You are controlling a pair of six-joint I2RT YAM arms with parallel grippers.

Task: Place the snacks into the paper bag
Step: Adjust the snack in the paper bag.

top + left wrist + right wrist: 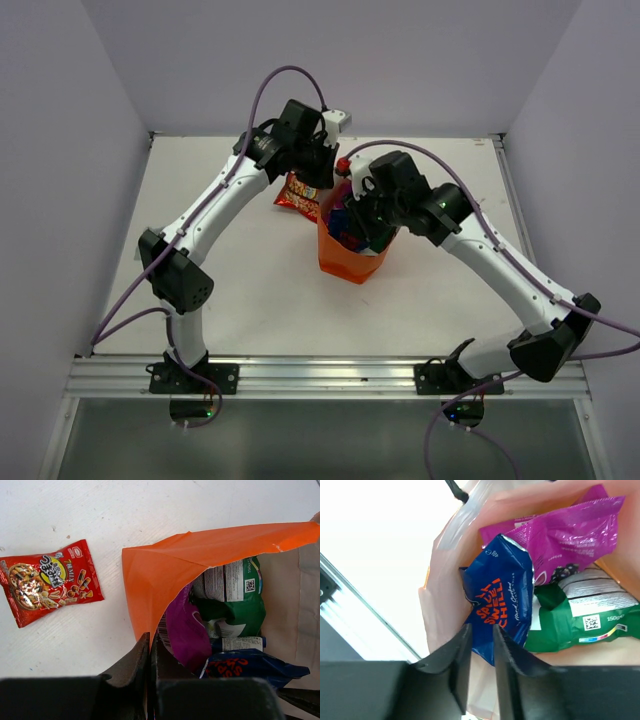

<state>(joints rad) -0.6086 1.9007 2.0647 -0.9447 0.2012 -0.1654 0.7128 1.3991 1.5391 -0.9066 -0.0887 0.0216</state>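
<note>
Well left of the paper bag [350,262], on the counter [250,300]: red packet [50,587], flat, face up, apart from the bag and outside it. At the bag's left rim: left pincer [151,642], narrow, clamped on the edge of the orange wall. Bag itself upright mid-counter, mouth open, pale lining on show. Inside the bag, against the left wall: magenta-purple packet [187,630], standing on end. Beside it, toward the bag's middle: green-and-white packet [235,595], back label and square code visible. Also inside, touching both: dark blue packet [500,600] with orange lettering, leaning on the pale wall. Over the bag's right side, reaching into the mouth: right pincer [481,629], fingers slightly apart with a narrow gap, the blue packet's lower edge right at the tips; cannot tell whether touching it. At the bag's rim: black cord handle [457,490].
</note>
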